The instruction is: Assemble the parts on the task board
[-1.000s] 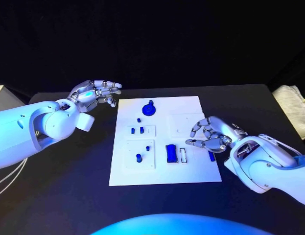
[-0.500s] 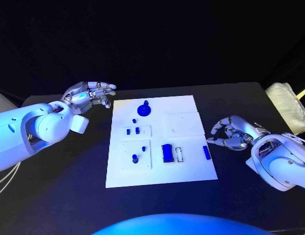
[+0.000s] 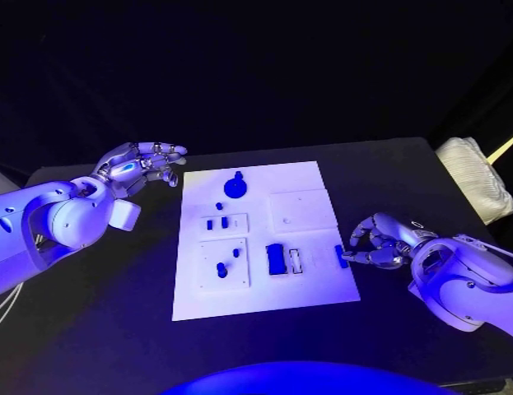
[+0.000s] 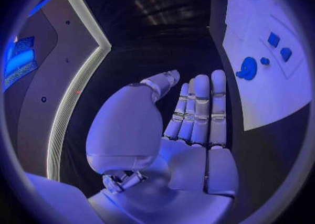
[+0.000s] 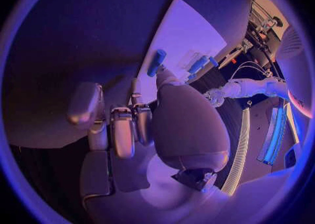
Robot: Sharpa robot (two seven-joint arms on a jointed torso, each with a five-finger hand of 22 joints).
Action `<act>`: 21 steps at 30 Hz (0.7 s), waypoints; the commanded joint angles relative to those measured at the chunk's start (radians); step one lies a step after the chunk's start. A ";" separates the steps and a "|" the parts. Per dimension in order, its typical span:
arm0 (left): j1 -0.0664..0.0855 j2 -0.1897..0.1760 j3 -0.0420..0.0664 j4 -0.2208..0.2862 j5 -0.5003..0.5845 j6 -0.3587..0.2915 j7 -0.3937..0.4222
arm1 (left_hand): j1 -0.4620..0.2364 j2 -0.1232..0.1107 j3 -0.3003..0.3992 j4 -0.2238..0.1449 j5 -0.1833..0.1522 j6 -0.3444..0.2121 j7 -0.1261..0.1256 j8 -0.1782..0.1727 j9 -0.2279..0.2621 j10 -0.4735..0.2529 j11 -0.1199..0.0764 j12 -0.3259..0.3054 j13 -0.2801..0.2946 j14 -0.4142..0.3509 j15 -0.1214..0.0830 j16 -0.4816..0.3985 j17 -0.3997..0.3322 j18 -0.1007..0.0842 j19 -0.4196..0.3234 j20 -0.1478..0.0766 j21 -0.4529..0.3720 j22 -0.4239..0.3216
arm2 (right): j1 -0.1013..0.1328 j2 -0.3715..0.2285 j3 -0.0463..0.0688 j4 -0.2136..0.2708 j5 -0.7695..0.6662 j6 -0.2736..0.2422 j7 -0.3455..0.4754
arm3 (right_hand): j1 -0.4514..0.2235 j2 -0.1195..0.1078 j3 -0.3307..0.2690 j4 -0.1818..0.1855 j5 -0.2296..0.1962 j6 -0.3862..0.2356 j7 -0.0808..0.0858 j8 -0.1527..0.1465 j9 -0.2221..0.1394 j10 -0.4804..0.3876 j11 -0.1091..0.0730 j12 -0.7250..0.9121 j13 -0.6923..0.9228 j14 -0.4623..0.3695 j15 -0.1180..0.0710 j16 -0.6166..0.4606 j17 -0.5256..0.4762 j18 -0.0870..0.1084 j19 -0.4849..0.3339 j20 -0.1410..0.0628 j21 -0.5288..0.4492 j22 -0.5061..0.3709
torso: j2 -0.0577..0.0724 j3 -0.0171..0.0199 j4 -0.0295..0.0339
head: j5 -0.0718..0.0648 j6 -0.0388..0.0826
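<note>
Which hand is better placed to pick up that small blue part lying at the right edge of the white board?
The right hand: its fingertips sit right at the small blue part on the task board's edge. The left hand hovers beyond the board's far left corner, open.

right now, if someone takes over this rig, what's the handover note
Left hand: open, holding nothing, off the far left corner of the white task board.
Right hand: at the board's right edge, fingertips at the small blue bar-shaped part; a firm grip is not clear.
On the board: a round blue part at the far end, a blue rectangular block near the middle, smaller blue pieces on the left plates.
Done: cannot tell. Left: handle the bar part.
</note>
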 commanded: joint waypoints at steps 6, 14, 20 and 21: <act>0.000 -0.001 0.001 0.002 0.002 0.017 0.009 | -0.005 0.004 0.002 0.002 0.003 -0.007 0.001 0.007 -0.002 -0.008 -0.002 0.006 -0.001 -0.002 0.001 0.004 0.001 0.007 0.009 0.001 -0.006 -0.001 | -0.016 0.032 0.000 -0.008 -0.030 0.024 -0.026 | -0.011 0.025 -0.017 -0.001 0.001 0.042 -0.010 0.004 0.007 0.066 -0.009 0.019 0.215 0.105 -0.003 0.007 0.261 -0.005 0.031 0.004 0.024 0.155 | 0.003 0.0004 0.0025 | -0.002 0.002; 0.000 -0.002 0.001 0.002 0.002 0.019 0.007 | 0.000 0.008 0.005 0.001 0.004 -0.007 0.001 0.008 -0.002 -0.008 -0.003 0.007 -0.002 -0.002 0.001 0.005 0.001 0.007 0.010 0.000 -0.006 -0.002 | -0.021 0.053 0.000 -0.012 -0.030 0.027 -0.026 | -0.005 0.030 -0.021 -0.003 0.003 0.060 -0.017 0.012 0.012 0.068 -0.015 0.022 0.216 0.106 -0.008 0.007 0.263 -0.006 0.033 0.001 0.028 0.156 | 0.003 0.0002 0.0006 | -0.002 -0.002; 0.000 -0.002 0.001 0.002 0.002 0.020 0.006 | 0.000 0.008 0.005 0.001 0.004 -0.007 0.001 0.008 -0.002 -0.008 -0.003 0.007 -0.002 -0.002 0.001 0.005 0.001 0.007 0.010 0.000 -0.006 -0.002 | -0.026 0.064 0.000 -0.020 -0.046 0.053 -0.030 | 0.050 0.036 -0.008 -0.016 0.004 0.068 -0.025 0.016 0.017 0.068 -0.022 0.022 0.216 0.106 -0.015 0.007 0.262 -0.006 0.033 -0.005 0.028 0.157 | 0.003 0.0012 0.0003 | -0.003 -0.004; 0.000 -0.002 0.001 0.002 0.002 0.020 0.006 | 0.000 0.008 0.005 0.001 0.004 -0.007 0.001 0.008 -0.002 -0.008 -0.003 0.007 -0.002 -0.002 0.001 0.005 0.001 0.007 0.010 0.000 -0.006 -0.002 | -0.028 0.066 0.000 -0.021 -0.053 0.061 -0.032 | 0.074 0.037 0.004 -0.017 -0.023 0.070 -0.026 0.016 0.017 0.068 -0.023 0.022 0.216 0.106 -0.016 0.007 0.263 -0.006 0.033 -0.007 0.027 0.157 | 0.003 0.0012 0.0005 | -0.004 -0.004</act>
